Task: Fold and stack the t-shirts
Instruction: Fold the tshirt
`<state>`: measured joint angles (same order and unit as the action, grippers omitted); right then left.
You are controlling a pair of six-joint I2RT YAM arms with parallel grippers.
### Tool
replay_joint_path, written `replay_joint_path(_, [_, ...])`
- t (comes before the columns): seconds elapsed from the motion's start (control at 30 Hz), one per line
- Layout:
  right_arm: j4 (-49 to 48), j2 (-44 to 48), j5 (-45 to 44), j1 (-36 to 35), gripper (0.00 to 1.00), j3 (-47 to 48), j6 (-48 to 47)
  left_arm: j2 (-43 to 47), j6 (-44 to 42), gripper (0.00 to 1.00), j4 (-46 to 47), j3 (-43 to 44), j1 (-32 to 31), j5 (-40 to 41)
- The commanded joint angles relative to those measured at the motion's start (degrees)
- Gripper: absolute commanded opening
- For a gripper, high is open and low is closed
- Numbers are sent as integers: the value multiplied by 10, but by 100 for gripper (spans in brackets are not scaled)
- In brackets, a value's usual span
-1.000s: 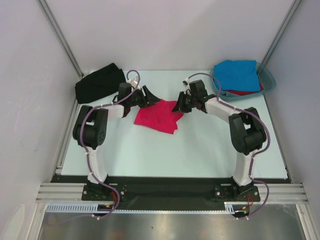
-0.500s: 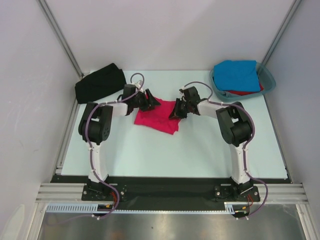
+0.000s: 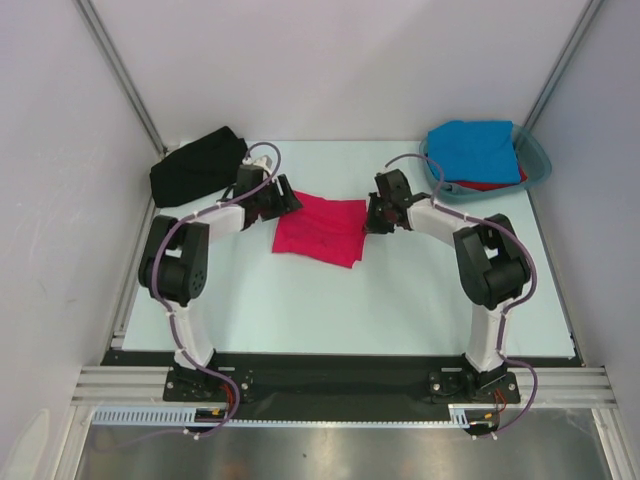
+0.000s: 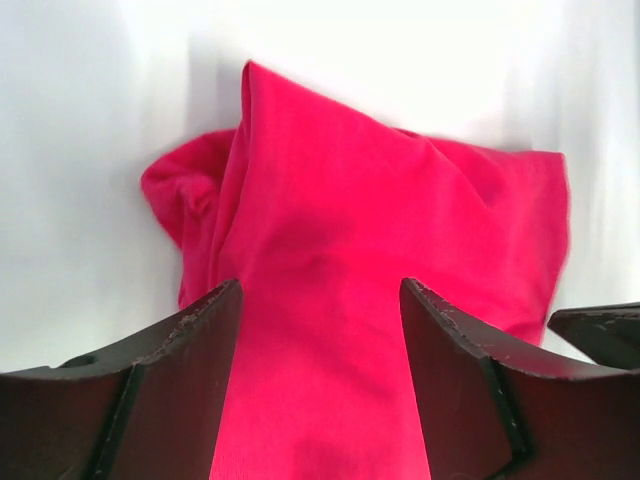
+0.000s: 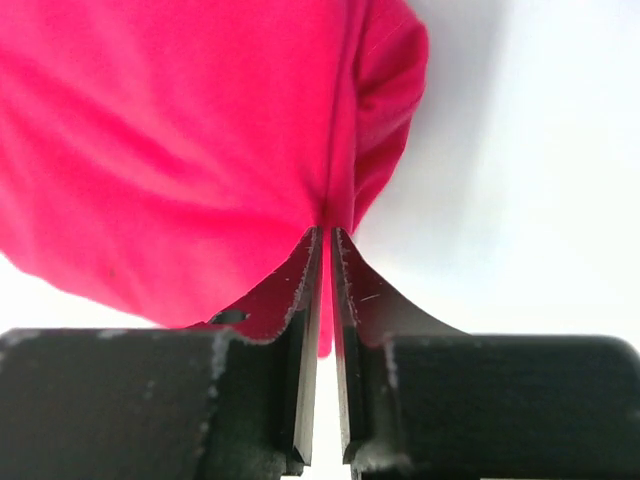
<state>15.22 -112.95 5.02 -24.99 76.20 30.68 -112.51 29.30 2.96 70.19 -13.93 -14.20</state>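
Pinching the crimson-pink t-shirt (image 3: 320,228) edge, right end effector (image 5: 326,240) looks clamped on a thin fold; left end effector (image 4: 320,290) gapes apart over its opposite end, table (image 3: 400,300) beneath.

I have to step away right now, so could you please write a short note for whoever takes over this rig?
Left gripper: open, astride the crimson-pink t-shirt at its left end, not gripping.
Right gripper: shut on its right edge.
Black t-shirt: far left corner of the table.
Blue t-shirt over red t-shirt in the teal tub, far right.
Done: pink one partly folded, mid-table.
Left: finish it, fold the others, stack all.
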Motion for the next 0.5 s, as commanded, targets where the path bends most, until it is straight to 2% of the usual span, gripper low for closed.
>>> replay_joint_path(0.0, [3,63,18,-10,14,1,-39,81,-15,71,14,-21,-2,15])
replay_joint_path(0.13, [-4,100,72,-27,15,2,-39,147,-7,71,16,-38,-12,-13])
replay_joint_path(0.3, [-15,99,128,-45,16,0,-19,182,16,72,2,-64,-28,-36])
replay_joint_path(0.47, [-32,81,149,-71,16,-7,-7,200,40,71,13,-143,-36,-34])
